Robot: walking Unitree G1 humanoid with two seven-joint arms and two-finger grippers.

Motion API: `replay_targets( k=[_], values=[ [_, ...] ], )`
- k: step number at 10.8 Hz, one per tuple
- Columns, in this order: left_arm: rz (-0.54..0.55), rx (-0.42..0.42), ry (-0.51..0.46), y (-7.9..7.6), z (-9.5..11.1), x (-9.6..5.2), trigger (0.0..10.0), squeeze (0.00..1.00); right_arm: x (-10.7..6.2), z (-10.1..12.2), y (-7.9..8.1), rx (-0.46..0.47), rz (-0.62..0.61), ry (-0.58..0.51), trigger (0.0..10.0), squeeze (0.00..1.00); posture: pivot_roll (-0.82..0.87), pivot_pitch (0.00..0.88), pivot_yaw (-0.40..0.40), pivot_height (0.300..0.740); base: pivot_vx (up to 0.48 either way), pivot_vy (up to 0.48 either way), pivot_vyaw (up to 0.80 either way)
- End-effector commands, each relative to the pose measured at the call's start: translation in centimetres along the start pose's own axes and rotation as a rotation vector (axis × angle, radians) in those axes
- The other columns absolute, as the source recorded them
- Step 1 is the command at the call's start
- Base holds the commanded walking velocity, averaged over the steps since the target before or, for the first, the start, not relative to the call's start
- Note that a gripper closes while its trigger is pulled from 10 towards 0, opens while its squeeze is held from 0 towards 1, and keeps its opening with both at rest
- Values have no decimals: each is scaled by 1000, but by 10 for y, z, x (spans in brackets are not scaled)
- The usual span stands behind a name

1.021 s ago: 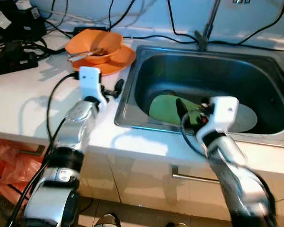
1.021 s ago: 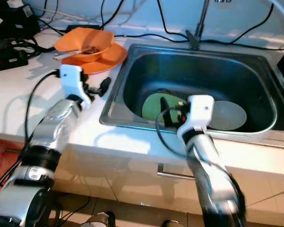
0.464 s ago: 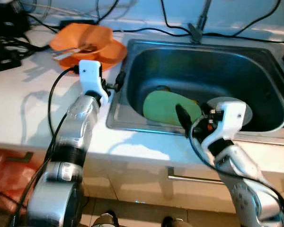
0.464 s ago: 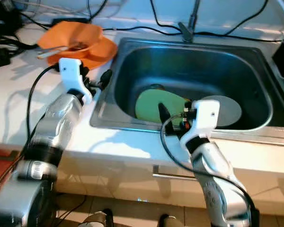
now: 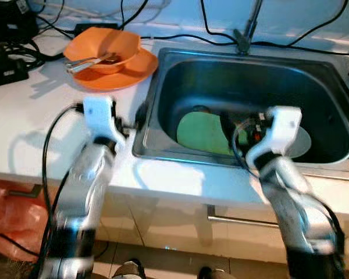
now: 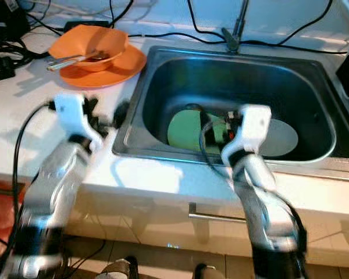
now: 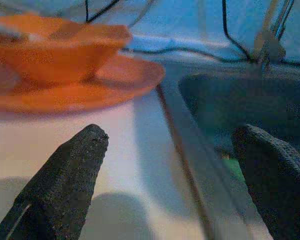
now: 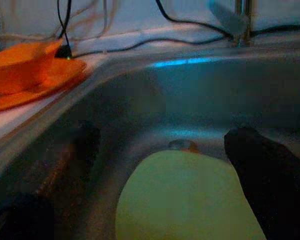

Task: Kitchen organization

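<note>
An orange bowl [image 5: 104, 49] holding metal utensils [image 5: 84, 65] sits on an orange plate [image 5: 125, 74] on the white counter, left of the steel sink [image 5: 154, 110]. Inside the sink lie a green plate [image 5: 200, 132] and a grey plate [image 5: 302, 142]. My left gripper [image 5: 134, 116] is open, low over the counter at the sink's left rim; its wrist view has the gripper [image 7: 170, 140] facing the bowl [image 7: 55, 47]. My right gripper [image 5: 232, 125] is open over the basin, well above the green plate [image 8: 190, 200].
Black cables and power strips [image 5: 9, 58] crowd the back left of the counter. The faucet [image 5: 247, 32] stands behind the sink. A drawer handle [image 5: 238, 221] runs below the counter edge, and an orange bag [image 5: 11, 215] lies on the floor at lower left.
My left arm has drawn back along the counter, away from the orange plate. My right gripper has pushed further out over the sink, above the green plate. Both arms are blurred.
</note>
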State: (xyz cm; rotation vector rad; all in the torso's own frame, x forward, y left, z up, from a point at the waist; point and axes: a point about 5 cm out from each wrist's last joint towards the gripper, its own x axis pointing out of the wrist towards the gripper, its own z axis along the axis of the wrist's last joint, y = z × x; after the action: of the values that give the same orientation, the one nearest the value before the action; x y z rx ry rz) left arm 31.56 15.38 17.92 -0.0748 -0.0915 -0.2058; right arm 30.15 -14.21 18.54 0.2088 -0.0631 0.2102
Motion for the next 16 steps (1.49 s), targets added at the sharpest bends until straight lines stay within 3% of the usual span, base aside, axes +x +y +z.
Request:
replay_targets(
  k=[1,7,9,13,16],
  values=[
    [4,6,-2,-2,6,-4,10000,0,3,4,-2,5,-16,-26,10000,467,69,68,-5,740,0,409,0],
    [-26,5,-21,-10,22,4,10000,0,14,6,-4,-3,-31,-62,10000,447,71,41,-6,740,0,413,0],
    [-35,16,-35,-9,26,4,10000,0,16,6,-4,-10,-36,-69,10000,447,72,39,-1,740,0,0,0],
    [-113,-2,-67,-20,32,7,10000,0,16,9,-11,-30,-74,-90,10000,443,68,34,2,740,60,0,0],
    [-131,-5,-77,-23,35,6,10000,0,18,15,-13,-71,-107,-134,10000,451,68,34,2,740,422,0,0]
  ],
)
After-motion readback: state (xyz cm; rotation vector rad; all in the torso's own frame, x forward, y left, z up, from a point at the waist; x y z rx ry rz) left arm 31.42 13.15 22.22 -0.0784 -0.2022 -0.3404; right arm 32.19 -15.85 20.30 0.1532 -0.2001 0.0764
